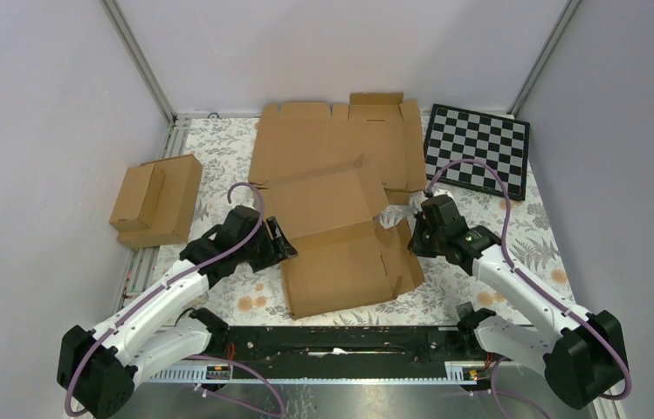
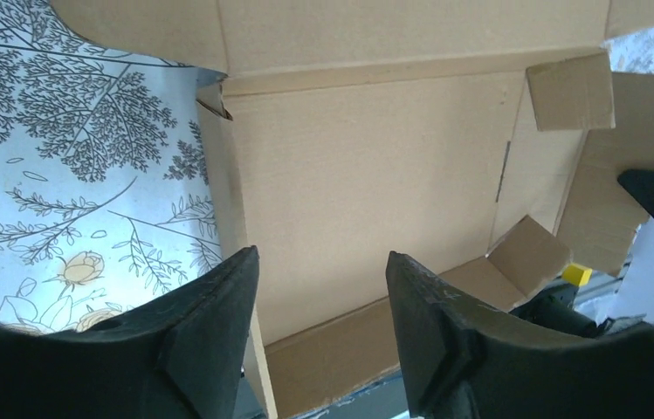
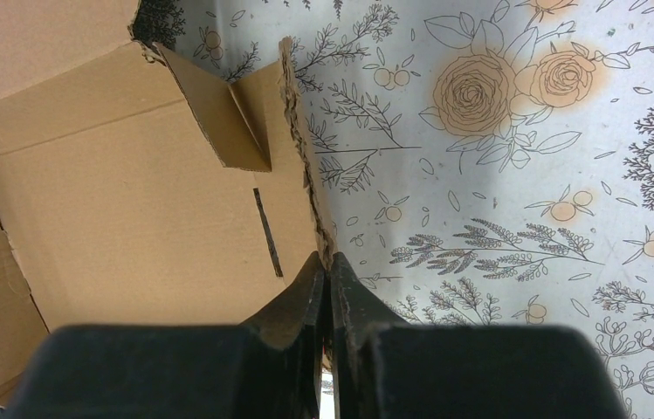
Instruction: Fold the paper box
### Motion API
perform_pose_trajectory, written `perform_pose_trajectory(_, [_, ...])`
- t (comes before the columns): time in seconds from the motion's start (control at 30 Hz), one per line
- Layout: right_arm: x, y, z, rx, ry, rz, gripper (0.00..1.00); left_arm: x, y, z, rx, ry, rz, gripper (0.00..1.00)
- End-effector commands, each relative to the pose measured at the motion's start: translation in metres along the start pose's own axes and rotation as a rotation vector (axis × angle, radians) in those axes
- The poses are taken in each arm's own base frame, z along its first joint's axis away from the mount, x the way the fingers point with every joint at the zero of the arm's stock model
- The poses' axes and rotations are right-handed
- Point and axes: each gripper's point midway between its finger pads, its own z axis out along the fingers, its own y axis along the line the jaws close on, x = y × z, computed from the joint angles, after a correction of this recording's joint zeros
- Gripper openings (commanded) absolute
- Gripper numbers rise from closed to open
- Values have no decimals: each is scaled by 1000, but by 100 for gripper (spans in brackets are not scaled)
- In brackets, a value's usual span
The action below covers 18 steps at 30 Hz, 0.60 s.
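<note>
The paper box (image 1: pixel 340 253) lies in the middle of the table, brown corrugated cardboard with its lid panel (image 1: pixel 323 202) tilted up toward the back. My left gripper (image 1: pixel 281 237) is at the box's left side. In the left wrist view it (image 2: pixel 321 257) is open and straddles the upright left wall (image 2: pixel 234 192), which runs close to the left finger. My right gripper (image 1: pixel 416 236) is at the box's right side. The right wrist view shows it (image 3: pixel 330 262) shut on the edge of the raised right wall (image 3: pixel 301 166), with the box floor (image 3: pixel 131 218) to the left.
A wider flat cardboard blank (image 1: pixel 332 144) lies at the back. Two joined small brown boxes (image 1: pixel 155 202) sit at the left edge. A checkerboard (image 1: pixel 478 150) lies at the back right. Grey walls close in three sides of the floral table cover (image 1: pixel 515 236).
</note>
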Motion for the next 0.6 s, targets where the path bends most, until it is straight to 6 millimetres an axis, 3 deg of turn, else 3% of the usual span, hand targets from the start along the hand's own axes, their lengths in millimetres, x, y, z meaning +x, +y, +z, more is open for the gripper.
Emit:
perform_pose_trajectory(0.0, [-23,13,-6,-38,-71,11,8,-11,2,15,0,-76,-21,57])
perform_pose_trajectory(0.17, [-25,14,-7,-42,-71,1,8,-14,23,22,-97,-98,18,56])
perform_pose_trajectory(0.27, [-25,16,-7,-45,-59,-4,8,-11,29,29,-114,-91,30,49])
perform_pose_trajectory(0.43, [-24,24,-9,-83,-35,-20,7,-8,29,37,-101,-79,26,15])
perform_pose_trajectory(0.57, [-30,29,-12,-88,-39,-30,7,-11,24,38,-69,-106,9,4])
